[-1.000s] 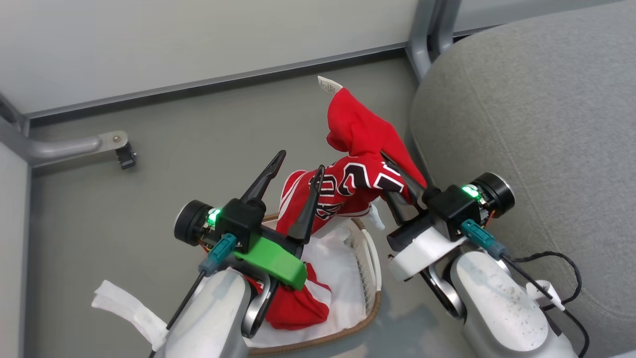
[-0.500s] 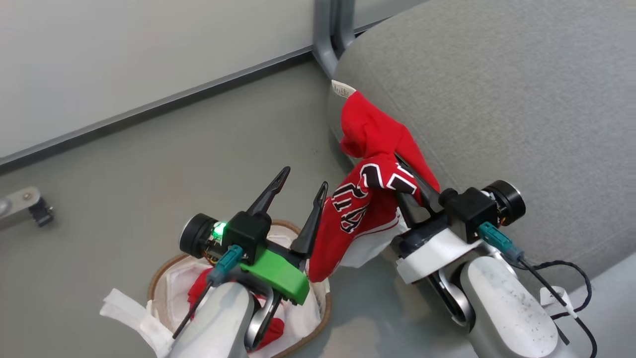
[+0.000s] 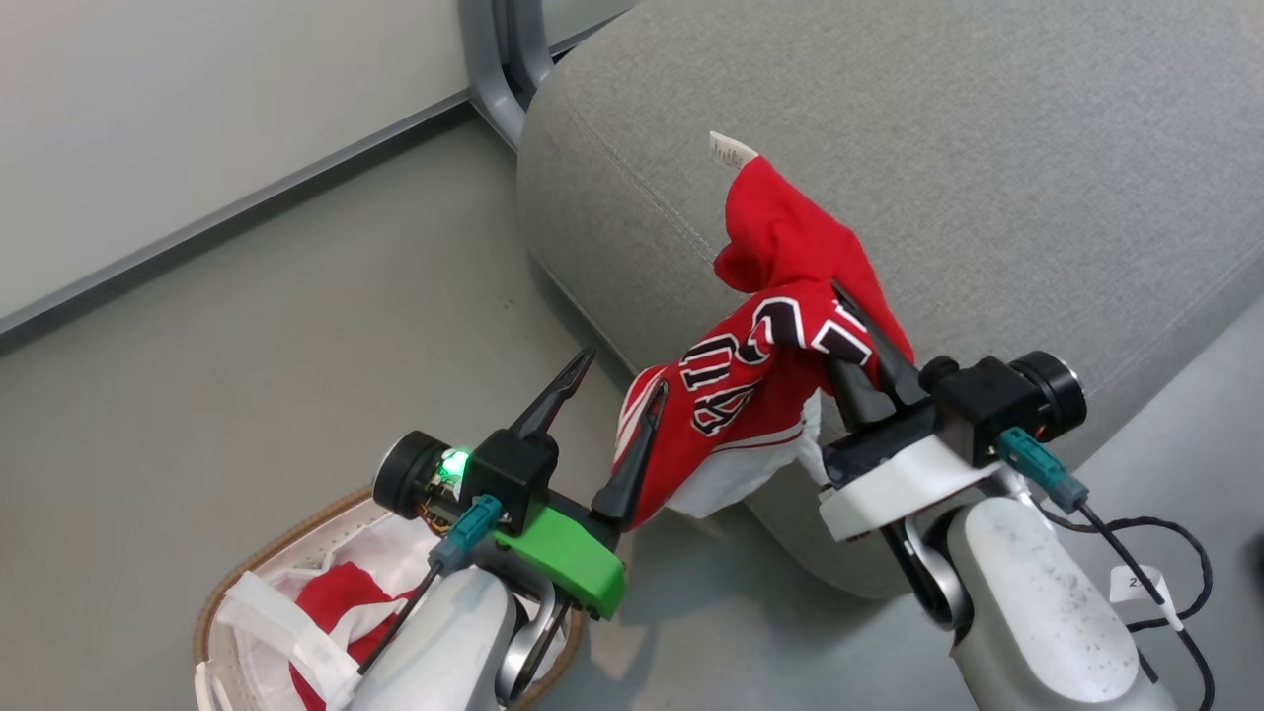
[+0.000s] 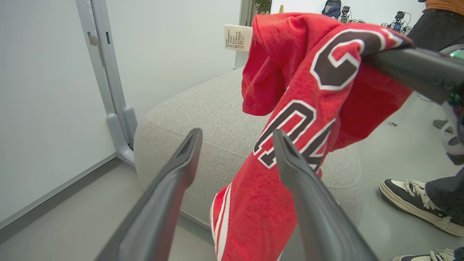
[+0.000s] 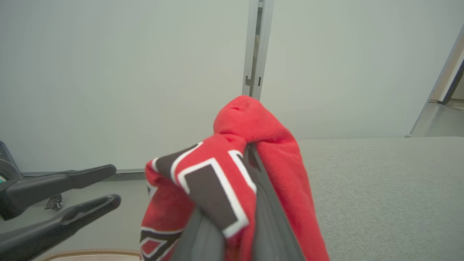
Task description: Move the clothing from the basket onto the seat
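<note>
My right gripper (image 3: 842, 298) is shut on the red jersey (image 3: 765, 346), which hangs from its fingers in front of the grey seat (image 3: 938, 148), against its rounded front edge. The right wrist view shows the jersey (image 5: 232, 170) bunched over the closed fingers, with the seat (image 5: 384, 188) behind. My left gripper (image 3: 622, 371) stands open beside the hanging cloth, holding nothing; its fingers (image 4: 174, 181) frame the jersey (image 4: 308, 108). The basket (image 3: 262, 555) sits at the lower left with a second red garment (image 3: 336, 600) inside.
A grey metal post (image 3: 504, 59) stands against the wall by the seat's far corner. A person's shoe (image 4: 409, 197) rests on the floor past the seat. A white liner (image 3: 286, 632) lies inside the basket's rim. A black cable (image 3: 1155, 538) trails from the right arm.
The head camera has swung towards the seat, so the basket has slid to the picture's lower left. The right gripper has carried the jersey away from the basket up to the seat's edge.
</note>
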Controlling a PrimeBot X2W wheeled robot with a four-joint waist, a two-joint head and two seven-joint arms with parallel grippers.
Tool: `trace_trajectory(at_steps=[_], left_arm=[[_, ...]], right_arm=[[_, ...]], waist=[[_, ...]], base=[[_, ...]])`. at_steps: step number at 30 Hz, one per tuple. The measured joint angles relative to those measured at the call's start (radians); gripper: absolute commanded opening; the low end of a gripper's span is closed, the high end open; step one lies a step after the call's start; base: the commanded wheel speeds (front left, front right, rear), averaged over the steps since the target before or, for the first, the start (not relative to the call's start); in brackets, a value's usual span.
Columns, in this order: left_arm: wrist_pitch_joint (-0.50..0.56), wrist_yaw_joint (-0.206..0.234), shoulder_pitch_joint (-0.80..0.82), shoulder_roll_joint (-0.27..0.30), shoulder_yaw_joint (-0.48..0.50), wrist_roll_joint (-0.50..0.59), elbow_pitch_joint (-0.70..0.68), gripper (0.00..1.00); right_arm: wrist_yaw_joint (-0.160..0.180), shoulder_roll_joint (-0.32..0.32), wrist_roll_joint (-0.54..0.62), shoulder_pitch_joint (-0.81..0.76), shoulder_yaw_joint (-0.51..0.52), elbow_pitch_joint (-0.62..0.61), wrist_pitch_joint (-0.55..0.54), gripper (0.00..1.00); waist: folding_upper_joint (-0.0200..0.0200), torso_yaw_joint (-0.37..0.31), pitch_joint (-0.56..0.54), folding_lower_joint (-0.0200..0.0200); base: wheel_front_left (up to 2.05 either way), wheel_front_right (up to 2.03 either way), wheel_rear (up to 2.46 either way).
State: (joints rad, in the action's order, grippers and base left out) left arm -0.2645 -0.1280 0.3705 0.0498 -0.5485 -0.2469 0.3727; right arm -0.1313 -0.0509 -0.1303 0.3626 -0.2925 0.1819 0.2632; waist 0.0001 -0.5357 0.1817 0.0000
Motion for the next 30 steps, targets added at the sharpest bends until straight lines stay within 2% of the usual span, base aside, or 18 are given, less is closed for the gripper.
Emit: trace_trajectory(at_steps=[5,12,30], left_arm=[[0.0,0.0,0.013,0.02,-0.004,0.0,0.012,1.0],[0.0,-0.001,0.057,0.041,-0.025,0.008,0.023,1.0],[0.0,-0.001,0.191,0.094,-0.066,0.029,0.043,1.0]], right_arm=[[0.0,-0.005,0.037,0.065,0.053,0.005,0.0,0.0],[0.0,-0.065,0.064,0.224,0.159,0.028,0.0,0.0],[0.0,-0.262,0.135,0.617,0.402,0.218,0.0,0.0]], waist=[[0.0,-0.01,0.036,0.0],[0.0,-0.001,0.105,0.0],[0.0,0.084,0.334,0.0001]], base=[[0.0,0.0,0.0],[0.0,0.0,0.0],[0.0,0.0,0.0]])
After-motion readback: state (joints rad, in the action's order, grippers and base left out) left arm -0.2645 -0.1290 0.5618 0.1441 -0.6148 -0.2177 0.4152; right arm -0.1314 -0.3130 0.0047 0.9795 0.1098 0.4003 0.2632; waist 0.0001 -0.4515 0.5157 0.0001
